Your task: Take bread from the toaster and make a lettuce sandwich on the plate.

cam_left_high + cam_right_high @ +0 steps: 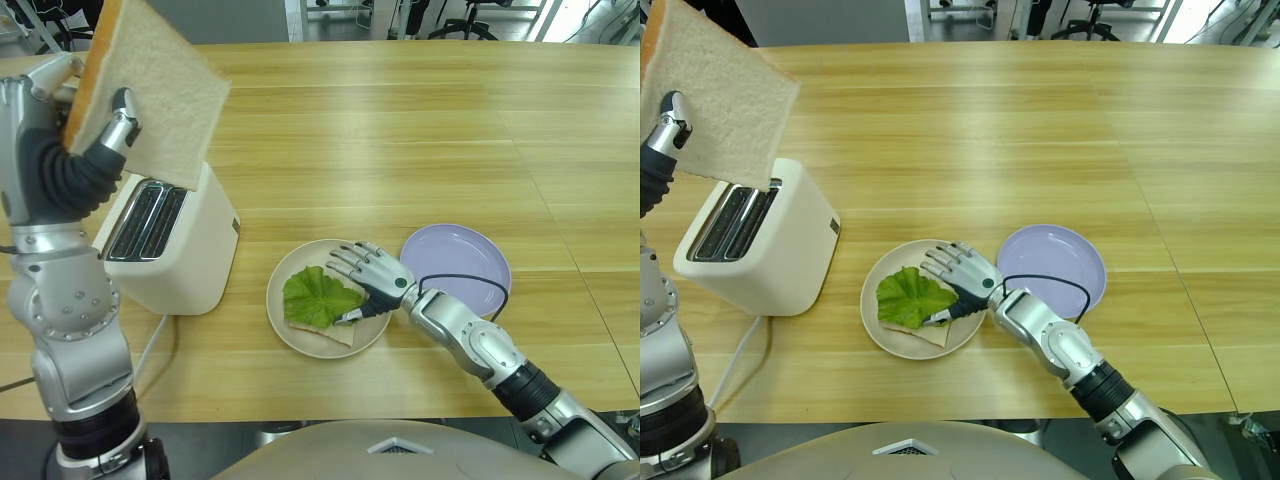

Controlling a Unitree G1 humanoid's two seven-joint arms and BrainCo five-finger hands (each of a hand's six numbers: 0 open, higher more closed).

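Aloft, bread slice [150,90] gripped by left robot hand [116,133], above toaster [195,255]

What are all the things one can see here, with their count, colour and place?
table: one, light wood, under everything.
toaster: one, cream, on the table's left.
cord: one, white, from the toaster toward the near edge.
raised bread slice: one, pale, above the toaster.
beige plate: one, right of the toaster.
lower bread slice: one, pale, on the beige plate.
lettuce leaf: one, green, on the lower bread slice.
purple plate: one, empty, right of the beige plate.
left hand: fingers holding the raised bread slice.
right hand: fingers spread, over the beige plate's right edge.
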